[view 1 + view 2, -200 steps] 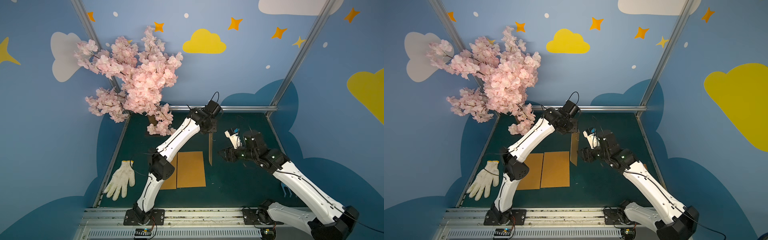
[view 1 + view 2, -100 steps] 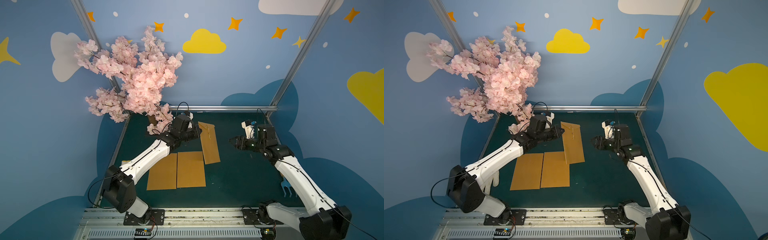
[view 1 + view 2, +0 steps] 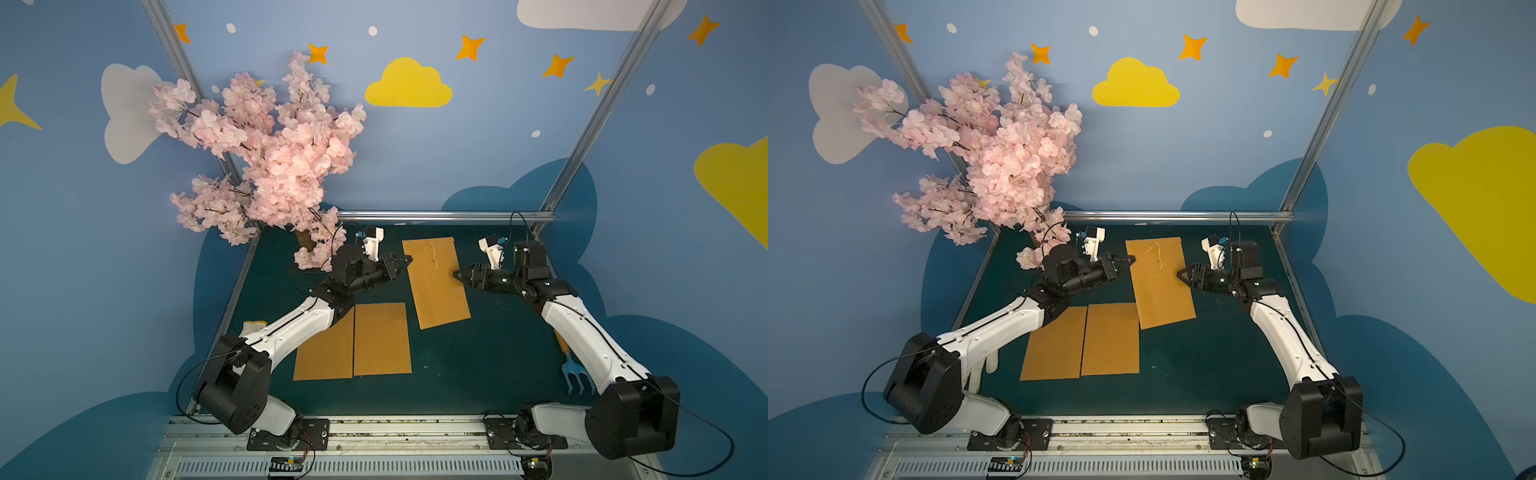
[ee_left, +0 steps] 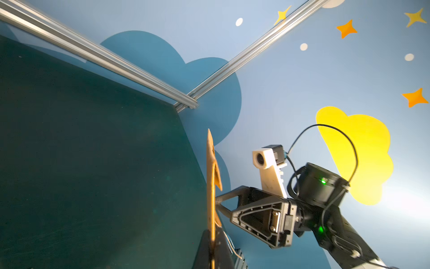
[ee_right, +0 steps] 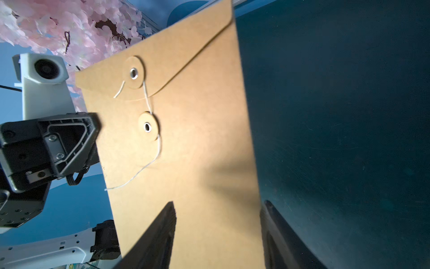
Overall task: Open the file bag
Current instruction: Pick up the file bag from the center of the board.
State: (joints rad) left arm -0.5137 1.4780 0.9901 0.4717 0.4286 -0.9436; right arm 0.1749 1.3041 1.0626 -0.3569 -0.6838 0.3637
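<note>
Brown kraft-paper file bag [image 3: 436,286]: in both top views held above the green bench [image 3: 490,365], left edge pinched in the closed left end effector [image 3: 408,260], right end effector [image 3: 456,274] at the opposite edge, bare bench beneath. Left wrist view: edge-on, flap tip [image 4: 218,184] slightly proud. Right wrist view: white string [image 5: 149,163] trailing loose; right jaws parted, one finger [image 5: 162,233] across the face, the other beside the edge.

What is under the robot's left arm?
A white glove lies under the left arm. Only parts of it peek out; the rest is covered. The arm also covers one corner of a brown envelope.
</note>
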